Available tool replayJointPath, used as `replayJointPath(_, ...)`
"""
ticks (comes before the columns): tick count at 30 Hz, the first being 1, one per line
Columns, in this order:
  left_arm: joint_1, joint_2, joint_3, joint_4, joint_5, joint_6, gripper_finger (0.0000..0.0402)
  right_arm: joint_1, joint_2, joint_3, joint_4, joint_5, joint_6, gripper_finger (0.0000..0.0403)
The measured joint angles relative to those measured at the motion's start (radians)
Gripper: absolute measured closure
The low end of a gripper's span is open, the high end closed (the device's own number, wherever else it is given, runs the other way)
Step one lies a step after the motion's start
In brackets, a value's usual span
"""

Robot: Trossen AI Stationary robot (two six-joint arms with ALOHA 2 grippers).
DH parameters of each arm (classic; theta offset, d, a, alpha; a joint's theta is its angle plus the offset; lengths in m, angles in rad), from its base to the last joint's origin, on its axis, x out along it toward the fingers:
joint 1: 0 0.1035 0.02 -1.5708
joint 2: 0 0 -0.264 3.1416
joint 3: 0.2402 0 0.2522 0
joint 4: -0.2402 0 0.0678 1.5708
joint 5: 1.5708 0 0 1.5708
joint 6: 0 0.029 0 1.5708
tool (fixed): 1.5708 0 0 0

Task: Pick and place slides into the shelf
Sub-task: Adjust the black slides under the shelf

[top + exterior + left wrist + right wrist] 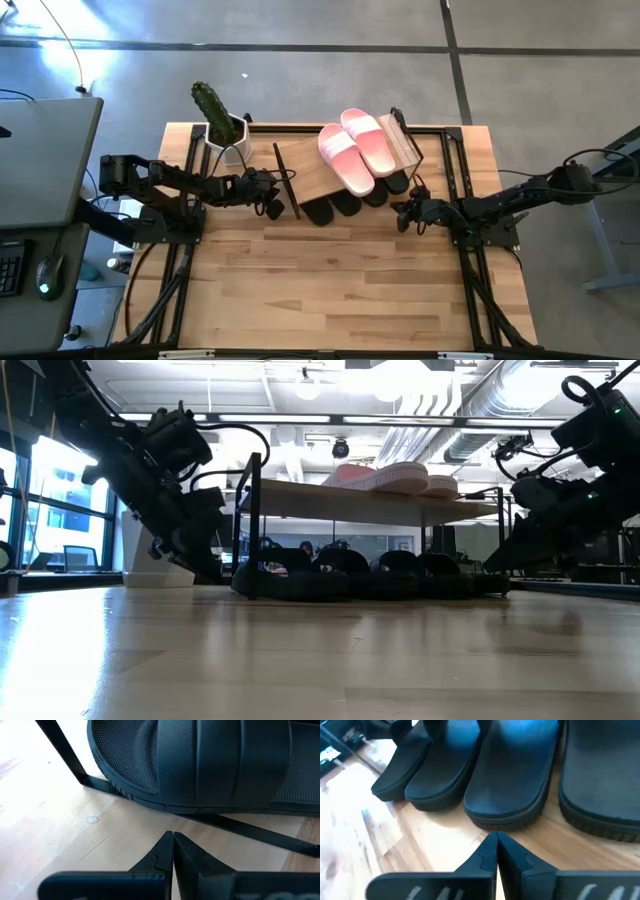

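Observation:
The shelf (318,172) stands at the table's far middle, a light wood plank on a thin black frame. The pale pink pair (358,148) lies on its plank. Several black slides (350,204) sit under the plank on the tabletop, heels poking out toward the near edge. My left gripper (284,207) is shut, just left of the shelf's near left corner, close to the leftmost black slide (200,760). My right gripper (402,215) is shut, just right of the black slides' heels (505,800). Neither touches a slide.
A white pot with a green cactus (222,125) stands at the shelf's far left. A grey desk with keyboard and mouse (40,275) lies beyond the table's left edge. Bare wooden tabletop (330,290) spreads across the near half.

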Motion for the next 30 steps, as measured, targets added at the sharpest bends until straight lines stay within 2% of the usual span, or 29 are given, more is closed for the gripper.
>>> replayJointPath(4,0.000,0.000,0.000,0.000,0.000,0.000,0.0401,0.000,0.023,0.000,0.023,-0.025,-0.001,0.0403)
replayJointPath(9,0.000,0.000,0.000,0.000,0.000,0.000,0.0401,0.049,0.122,0.037,0.092,-0.037,-0.036,0.0403)
replayJointPath(14,0.000,0.000,0.000,0.006,0.000,0.000,0.0401,0.123,0.255,0.154,0.017,0.089,-0.104,0.0403)
replayJointPath(22,0.000,0.000,0.000,0.011,-0.001,0.005,0.0401,0.197,0.351,0.123,0.070,0.246,0.030,0.0403)
replayJointPath(30,0.000,0.000,0.000,0.012,-0.001,0.024,0.0401,0.164,0.453,0.122,0.130,0.222,0.055,0.0403)
